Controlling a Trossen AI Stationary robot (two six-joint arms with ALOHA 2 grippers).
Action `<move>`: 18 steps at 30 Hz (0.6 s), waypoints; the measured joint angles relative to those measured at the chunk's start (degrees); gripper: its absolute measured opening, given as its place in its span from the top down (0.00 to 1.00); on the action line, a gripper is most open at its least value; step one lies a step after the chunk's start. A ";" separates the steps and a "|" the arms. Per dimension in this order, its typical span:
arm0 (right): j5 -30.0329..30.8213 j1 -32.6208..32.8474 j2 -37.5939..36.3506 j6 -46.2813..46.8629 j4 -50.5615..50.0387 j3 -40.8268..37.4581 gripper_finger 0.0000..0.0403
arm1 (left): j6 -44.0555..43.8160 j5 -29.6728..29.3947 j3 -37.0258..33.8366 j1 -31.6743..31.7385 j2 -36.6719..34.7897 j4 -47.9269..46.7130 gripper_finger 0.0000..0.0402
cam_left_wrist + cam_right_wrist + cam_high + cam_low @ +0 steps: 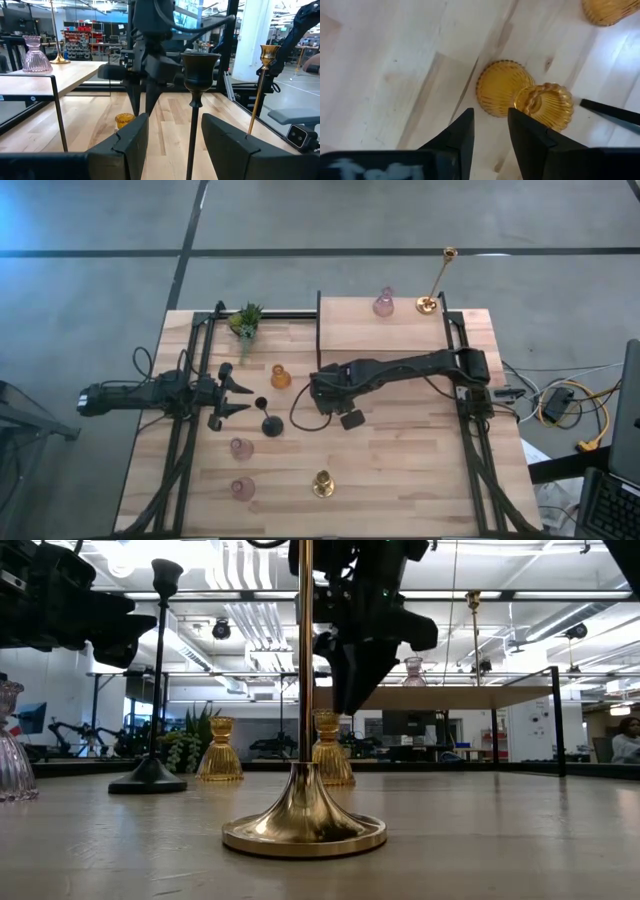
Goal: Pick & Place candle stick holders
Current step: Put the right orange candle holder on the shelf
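Right gripper (490, 132) hangs just above your amber holder (505, 87) on the desk (420, 470), jaws slightly apart, gripping nothing. Left gripper (243, 395) waits beside the black holder (271, 423), jaws apart.

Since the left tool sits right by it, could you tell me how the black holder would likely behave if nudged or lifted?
The black holder is a tall thin stem on a small round foot, so a push near its cup would probably tip it. It looks rigid, likely metal, so it should not flex. The slim stem just beyond the left tool fingers gives little grip surface; it may swing.
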 joint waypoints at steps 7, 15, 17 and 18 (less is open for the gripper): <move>0.07 0.00 -1.21 -0.06 -0.20 0.00 0.77 | 0.00 -0.01 -0.01 0.01 0.00 0.00 0.53; 0.12 -0.13 -1.34 -1.38 1.99 0.02 0.74 | 0.01 0.01 0.00 0.01 0.00 0.00 0.53; 0.22 -0.27 -1.00 -2.26 2.15 0.02 0.73 | 0.00 0.01 -0.01 0.00 0.00 0.00 0.53; 0.29 -0.39 -0.83 -2.28 2.38 0.02 0.73 | 0.00 0.01 -0.01 0.01 0.00 0.00 0.53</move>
